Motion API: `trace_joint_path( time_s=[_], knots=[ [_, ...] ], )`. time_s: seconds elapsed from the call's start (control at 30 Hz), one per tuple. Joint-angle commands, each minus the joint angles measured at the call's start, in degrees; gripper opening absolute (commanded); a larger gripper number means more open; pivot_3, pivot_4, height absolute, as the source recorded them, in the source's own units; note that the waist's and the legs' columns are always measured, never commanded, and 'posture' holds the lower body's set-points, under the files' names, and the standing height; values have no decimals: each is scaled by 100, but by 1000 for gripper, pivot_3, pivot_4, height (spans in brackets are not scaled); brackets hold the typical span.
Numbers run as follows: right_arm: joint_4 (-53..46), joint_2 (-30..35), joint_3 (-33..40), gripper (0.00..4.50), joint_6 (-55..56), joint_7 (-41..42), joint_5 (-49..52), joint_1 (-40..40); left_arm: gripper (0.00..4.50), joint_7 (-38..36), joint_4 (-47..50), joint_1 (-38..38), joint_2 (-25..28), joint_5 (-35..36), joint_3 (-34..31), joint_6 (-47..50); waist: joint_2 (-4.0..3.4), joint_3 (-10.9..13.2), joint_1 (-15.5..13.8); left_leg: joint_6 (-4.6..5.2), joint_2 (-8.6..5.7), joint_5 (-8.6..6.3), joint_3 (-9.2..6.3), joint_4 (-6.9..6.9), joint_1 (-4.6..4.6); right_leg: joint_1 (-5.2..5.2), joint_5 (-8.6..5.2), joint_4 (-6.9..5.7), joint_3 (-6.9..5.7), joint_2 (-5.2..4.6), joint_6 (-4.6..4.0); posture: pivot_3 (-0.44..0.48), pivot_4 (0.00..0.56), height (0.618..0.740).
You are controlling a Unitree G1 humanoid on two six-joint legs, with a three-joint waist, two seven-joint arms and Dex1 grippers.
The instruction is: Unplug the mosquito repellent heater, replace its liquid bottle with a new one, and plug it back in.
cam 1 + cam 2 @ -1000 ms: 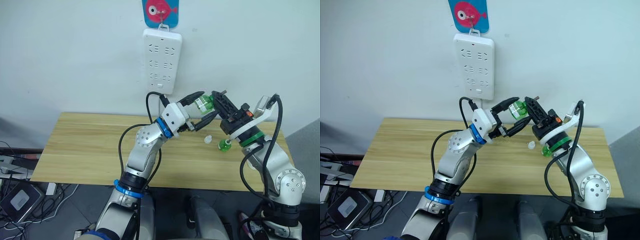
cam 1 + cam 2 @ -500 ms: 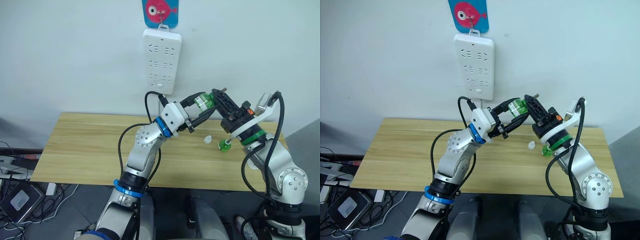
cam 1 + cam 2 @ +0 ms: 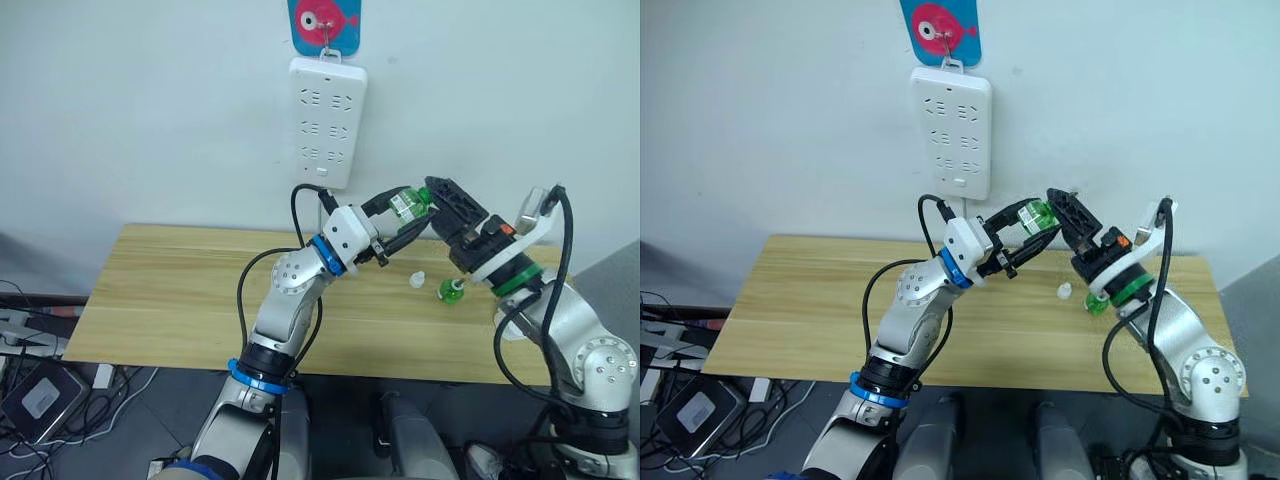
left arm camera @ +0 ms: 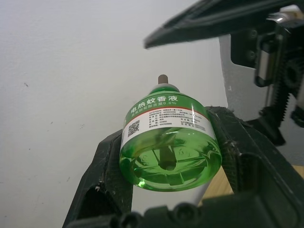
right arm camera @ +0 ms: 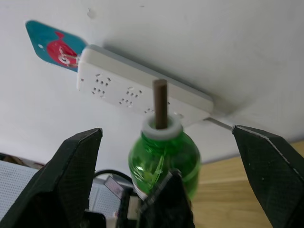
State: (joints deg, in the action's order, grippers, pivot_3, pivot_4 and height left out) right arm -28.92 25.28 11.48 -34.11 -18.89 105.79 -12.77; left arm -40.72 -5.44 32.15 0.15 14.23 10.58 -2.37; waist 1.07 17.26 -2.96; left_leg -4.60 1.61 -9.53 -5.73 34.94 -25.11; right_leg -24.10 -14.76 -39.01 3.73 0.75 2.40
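The left gripper [image 3: 408,212] is clenched on a green liquid bottle [image 4: 168,142], one black finger on each side of the round body, and holds it in the air above the far edge of the table [image 3: 170,290]; the bottle is tilted, its base toward the left wrist and its brown wick [image 5: 159,102] pointing up and away toward the wall. The right gripper [image 3: 445,200] is just beside it with its fingers spread wide and grasping nothing; in the right wrist view they straddle the bottle's neck without touching it.

The bottle looks light and rigid, a smooth clear shell nearly full of liquid; I would guess it is slippery and apt to turn in the grip. The labelled middle of the body seems the safest place to hold it; the thin wick looks brittle and is best left untouched, since it has to slide cleanly into the mosquito repellent heater.

On the table near the right arm lies a second green bottle [image 3: 449,290], partly hidden by that arm, with a small white cap [image 3: 416,279] just beside it. On the wall behind hangs the long white power strip [image 3: 327,120], under a blue card with a pink fish [image 3: 324,20]; none of its sockets has anything plugged in.

By my count: two green bottles, one white cap, one power strip with three rows of sockets, one fish card, one table, two grippers.
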Motion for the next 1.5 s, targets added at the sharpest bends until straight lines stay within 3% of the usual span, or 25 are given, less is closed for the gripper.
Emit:
trace_joint_path(
  time_s=[0.03,0.33,0.63,0.87,1.2,1.4,1.5],
  knots=[
    [-219,486,382,4408,-136,121,371,194,2306,-134,47,151,-9,222,-48,63,0,0,0,0,0,0,0,1,0,1,0,0,0,0,1,207,247,740],
    [92,1404,814,4408,-346,383,660,358,2306,-660,-108,249,228,482,-122,195,1,0,18,1,2,0,3,2,3,2,-2,-1,2,4,3,190,248,740],
    [-236,592,-92,4408,4,-14,312,-211,2306,-579,-164,304,73,360,-50,49,1,0,18,3,3,1,3,1,3,2,-5,1,4,5,10,196,247,740],
    [-216,8,-358,4408,266,-187,-242,-435,2306,-488,-29,186,21,302,22,50,1,0,17,2,3,1,3,2,3,1,-4,1,4,5,10,199,249,740],
    [-242,-75,-375,967,217,-136,-297,-429,2306,-518,-65,201,41,300,52,13,1,0,18,3,3,1,2,2,3,1,-4,1,4,4,10,197,253,740],
    [-260,-155,-440,829,219,-146,-320,-443,2306,-537,26,126,51,296,107,33,1,0,19,3,3,1,2,1,2,1,-4,1,4,4,10,201,254,740],
    [-247,-187,-418,829,240,-161,-342,-428,3320,-558,91,88,84,308,115,72,1,0,18,2,3,1,2,1,3,1,-4,1,3,4,10,202,254,740]
  ],
)
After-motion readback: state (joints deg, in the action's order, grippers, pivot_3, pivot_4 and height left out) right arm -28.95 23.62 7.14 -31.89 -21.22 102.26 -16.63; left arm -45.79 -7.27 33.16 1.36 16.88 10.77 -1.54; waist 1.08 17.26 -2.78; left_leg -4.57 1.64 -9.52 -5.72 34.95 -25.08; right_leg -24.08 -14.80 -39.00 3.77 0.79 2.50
